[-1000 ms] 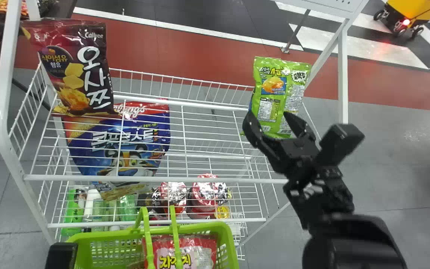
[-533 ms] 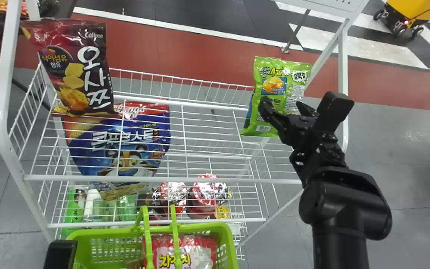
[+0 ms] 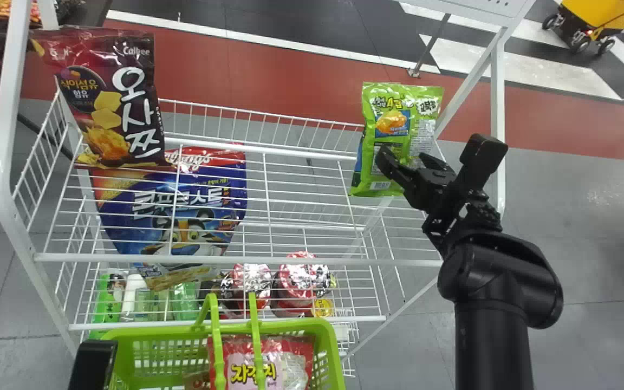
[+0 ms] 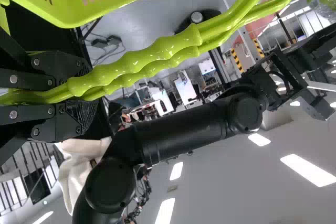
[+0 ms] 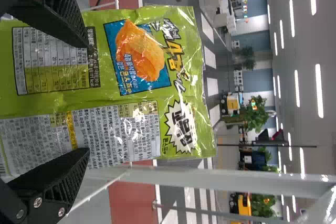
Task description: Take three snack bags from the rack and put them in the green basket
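I can see the robot's right pincer (image 3: 403, 156) with its two black fingers spread apart, right by the green snack bag (image 3: 390, 122), which stands up at the right end of the white rack (image 3: 290, 261). The left pincer (image 3: 94, 360) is pinched tight around the handles (image 4: 157, 53) of the green basket (image 3: 147, 332), and a red and pink bag (image 3: 297, 360) sits inside it. A dark red snack bag (image 3: 107, 97) stands at the rack's left end.
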{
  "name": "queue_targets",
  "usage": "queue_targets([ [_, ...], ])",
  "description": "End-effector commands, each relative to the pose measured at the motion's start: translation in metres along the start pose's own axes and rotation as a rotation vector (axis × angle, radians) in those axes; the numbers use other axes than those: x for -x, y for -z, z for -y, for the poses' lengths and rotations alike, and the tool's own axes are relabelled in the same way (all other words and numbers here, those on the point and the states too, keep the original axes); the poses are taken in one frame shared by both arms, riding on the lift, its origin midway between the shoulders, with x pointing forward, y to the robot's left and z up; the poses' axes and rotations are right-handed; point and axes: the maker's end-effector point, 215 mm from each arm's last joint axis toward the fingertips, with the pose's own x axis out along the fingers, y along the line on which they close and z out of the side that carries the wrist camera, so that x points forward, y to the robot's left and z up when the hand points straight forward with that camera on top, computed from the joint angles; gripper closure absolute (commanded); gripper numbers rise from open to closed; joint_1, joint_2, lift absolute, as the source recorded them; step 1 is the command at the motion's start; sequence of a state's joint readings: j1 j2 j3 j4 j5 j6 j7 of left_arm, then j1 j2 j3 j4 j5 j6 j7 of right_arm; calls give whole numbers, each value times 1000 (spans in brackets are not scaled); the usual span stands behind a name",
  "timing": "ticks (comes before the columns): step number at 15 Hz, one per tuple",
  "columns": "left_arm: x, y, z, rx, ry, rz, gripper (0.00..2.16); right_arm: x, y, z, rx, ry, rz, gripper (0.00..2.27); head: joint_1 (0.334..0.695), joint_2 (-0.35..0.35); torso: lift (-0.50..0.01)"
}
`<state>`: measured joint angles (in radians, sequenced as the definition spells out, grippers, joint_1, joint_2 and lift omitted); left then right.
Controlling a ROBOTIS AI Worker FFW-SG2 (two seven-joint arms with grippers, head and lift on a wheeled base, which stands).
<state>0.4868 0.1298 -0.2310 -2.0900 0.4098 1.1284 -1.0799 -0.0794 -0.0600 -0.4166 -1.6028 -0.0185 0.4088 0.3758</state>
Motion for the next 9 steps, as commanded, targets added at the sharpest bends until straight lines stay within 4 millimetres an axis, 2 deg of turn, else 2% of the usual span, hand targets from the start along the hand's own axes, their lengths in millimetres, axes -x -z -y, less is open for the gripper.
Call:
queue_targets([
  [1, 0, 1, 0, 0, -1, -2, 1872, -3, 0, -3, 1, -7, -12, 876, 695, -350, -7],
  [2, 0, 0, 0, 1, 0, -2, 1872, -3, 7, -3, -9, -6, -34, 1777, 695, -350, -7],
  [3, 0, 1, 0, 2, 2, -2, 1872, -2, 12, -3, -14, -9, -49, 2064, 695, -350, -7],
  [7, 1, 3, 1, 4, 1, -3, 1872, 9, 30, -5, -21, -31, -80, 2233, 695, -350, -7],
  [9, 0, 5, 2, 4, 1, -4, 1872, 20, 18, -6, -4, -33, -54, 2233, 695, -350, -7],
])
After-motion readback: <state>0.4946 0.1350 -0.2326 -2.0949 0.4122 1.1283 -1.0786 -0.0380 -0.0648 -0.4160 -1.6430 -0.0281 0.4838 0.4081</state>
